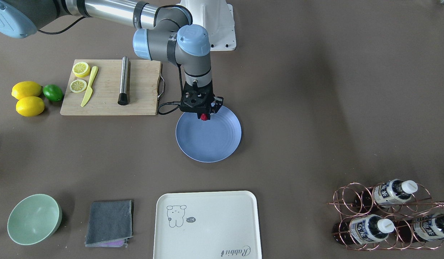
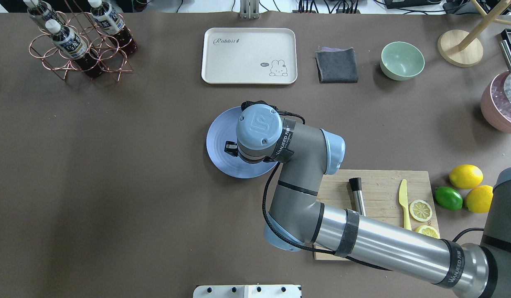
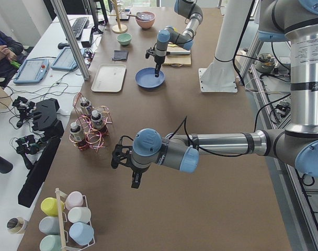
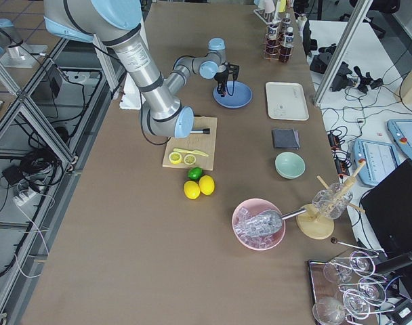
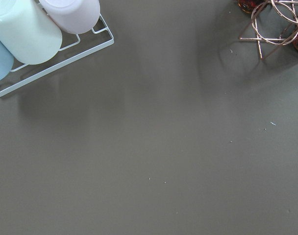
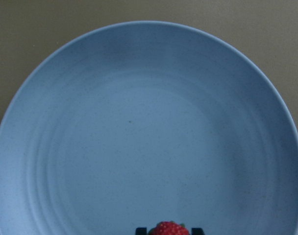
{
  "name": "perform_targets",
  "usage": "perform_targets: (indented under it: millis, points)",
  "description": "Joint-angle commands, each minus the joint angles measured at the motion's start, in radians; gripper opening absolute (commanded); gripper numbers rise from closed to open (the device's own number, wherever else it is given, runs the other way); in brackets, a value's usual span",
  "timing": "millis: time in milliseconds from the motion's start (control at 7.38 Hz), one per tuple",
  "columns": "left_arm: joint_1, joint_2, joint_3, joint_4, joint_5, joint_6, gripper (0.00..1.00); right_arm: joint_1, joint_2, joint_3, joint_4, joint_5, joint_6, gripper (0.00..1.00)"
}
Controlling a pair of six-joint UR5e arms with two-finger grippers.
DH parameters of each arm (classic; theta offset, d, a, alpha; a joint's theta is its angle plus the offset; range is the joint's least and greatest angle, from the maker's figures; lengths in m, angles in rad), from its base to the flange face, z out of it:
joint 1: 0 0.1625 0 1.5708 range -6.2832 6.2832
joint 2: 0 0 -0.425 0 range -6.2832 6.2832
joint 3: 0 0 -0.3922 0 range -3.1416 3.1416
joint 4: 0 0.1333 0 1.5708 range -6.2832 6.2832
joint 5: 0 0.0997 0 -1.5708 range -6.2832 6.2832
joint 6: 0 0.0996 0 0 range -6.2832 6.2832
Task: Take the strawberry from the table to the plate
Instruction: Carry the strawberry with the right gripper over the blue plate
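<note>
One strawberry [image 1: 204, 117], pinched between the right arm's fingers [image 1: 203, 113], hangs over the single blue plate [image 1: 211, 144] near the middle of the desk [image 1: 297, 108], on the plate's side toward the robot's edge. Beside the plate lies one wooden board [image 1: 143, 97] carrying two lemon slices [image 1: 78, 86], one knife [image 1: 89, 88] and one metal rod [image 1: 124, 81]. The left arm's fingers [image 3: 134, 182] hover near one copper rack [image 3: 91, 137] of three bottles [image 3: 75, 130]; whether they are spread or pressed together cannot be told
</note>
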Motion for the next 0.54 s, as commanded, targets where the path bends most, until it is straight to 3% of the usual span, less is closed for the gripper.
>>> perform_targets:
  millis: [0,407]
  points:
    - [0.0,0.009,-0.009,-0.001,0.001,0.0,0.98,0.003,0.003,-0.025,0.002,-0.017,-0.004,0.0]
    - [0.0,0.011,-0.009,-0.001,0.001,0.0,0.98,0.001,0.004,-0.025,0.002,-0.02,-0.003,0.0]
